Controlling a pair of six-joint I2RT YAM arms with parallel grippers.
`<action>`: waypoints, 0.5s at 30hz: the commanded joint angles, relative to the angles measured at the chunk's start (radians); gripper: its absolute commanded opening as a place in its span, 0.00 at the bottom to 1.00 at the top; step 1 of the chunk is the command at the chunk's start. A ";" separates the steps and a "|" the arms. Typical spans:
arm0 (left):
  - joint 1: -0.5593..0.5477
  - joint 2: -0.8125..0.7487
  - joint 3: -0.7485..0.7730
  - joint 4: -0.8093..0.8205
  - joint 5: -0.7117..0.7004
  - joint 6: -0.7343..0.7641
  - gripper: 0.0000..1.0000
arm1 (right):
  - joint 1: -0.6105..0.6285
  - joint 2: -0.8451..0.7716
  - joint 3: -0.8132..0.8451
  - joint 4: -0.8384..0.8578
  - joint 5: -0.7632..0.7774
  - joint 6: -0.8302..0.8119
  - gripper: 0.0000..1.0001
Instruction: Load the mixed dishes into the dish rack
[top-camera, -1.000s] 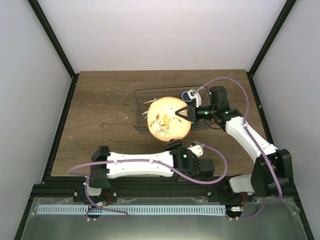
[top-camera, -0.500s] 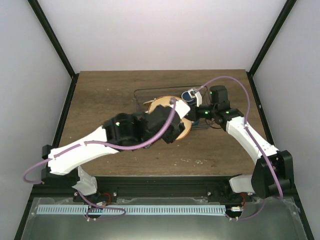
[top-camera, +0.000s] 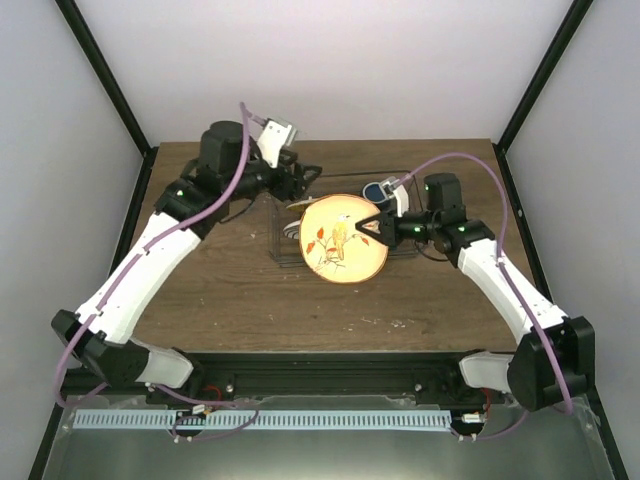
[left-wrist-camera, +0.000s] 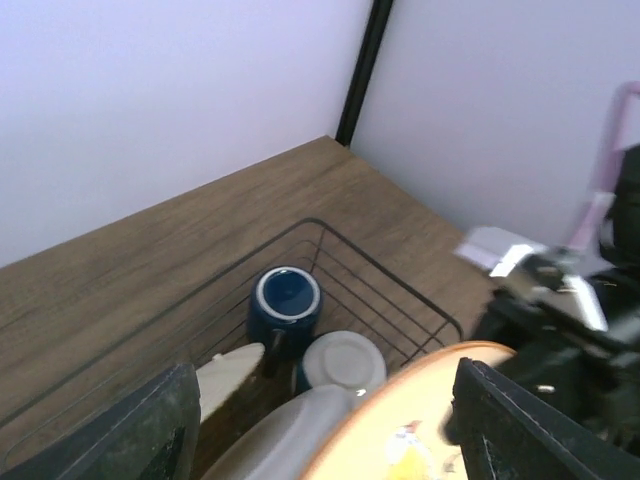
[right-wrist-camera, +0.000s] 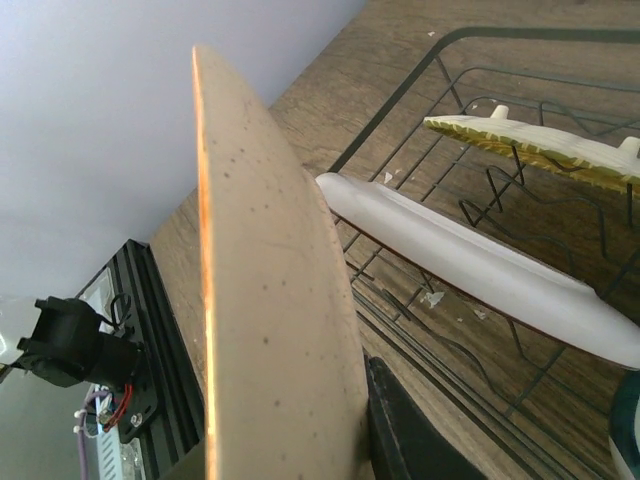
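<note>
My right gripper (top-camera: 372, 225) is shut on the rim of the tan painted plate (top-camera: 342, 238) and holds it tilted over the front of the wire dish rack (top-camera: 273, 218). In the right wrist view the plate (right-wrist-camera: 270, 300) is edge-on, beside one finger (right-wrist-camera: 400, 430). In the rack stand the white plate (right-wrist-camera: 480, 260) and the orange-yellow plate (right-wrist-camera: 540, 145). My left gripper (top-camera: 303, 178) is open and empty above the rack's back left. Its view shows the dark blue cup (left-wrist-camera: 285, 300), the upturned cream bowl (left-wrist-camera: 345, 360), the white plate (left-wrist-camera: 280, 440) and the tan plate (left-wrist-camera: 430, 420).
The rack (left-wrist-camera: 400, 290) sits at the back middle of the wooden table (top-camera: 200, 290). Black frame posts (top-camera: 110, 90) and white walls close the sides and back. The right arm's purple cable (top-camera: 470, 165) loops over the rack's right end.
My left arm swung from the table's front across the plate to the back left, and its gripper now hangs over the rack. The right gripper and the tan plate have barely moved.
</note>
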 joint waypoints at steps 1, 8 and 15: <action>0.184 -0.003 -0.149 0.239 0.332 -0.068 0.70 | -0.001 -0.072 0.073 0.035 -0.043 -0.044 0.01; 0.360 0.020 -0.322 0.410 0.419 -0.125 0.70 | 0.065 -0.157 0.027 0.065 0.158 -0.129 0.01; 0.389 0.042 -0.391 0.455 0.422 -0.134 0.68 | 0.078 -0.163 0.009 0.118 0.384 -0.184 0.01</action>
